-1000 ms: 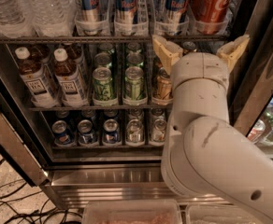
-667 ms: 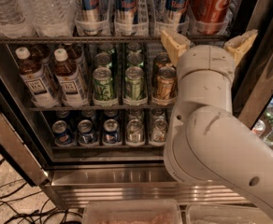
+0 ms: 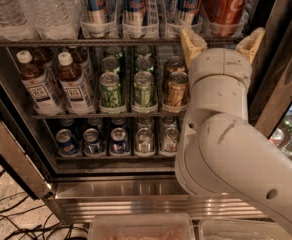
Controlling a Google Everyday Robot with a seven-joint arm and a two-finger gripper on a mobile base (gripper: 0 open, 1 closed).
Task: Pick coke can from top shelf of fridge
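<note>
Insp. notes, legible text only; positions ref. the coke can.

1. Coke can, top shelf: white script on red, only partly in view, consistent w/ Coca-Cola branding.
2. Blue-silver cans, left of coke can, same shelf: red lettering, "Red" readable on the leftmost can, remainder unclear.
3. White-capped bottles, below and far left of coke can: pale label w/ dark block word, approx. "TEA"; small print illegible.
4. Green cans and gold can, below and left of coke can: print illegible.
5. Gripper, just below coke can, fingers spread apart: nothing readable.
</note>
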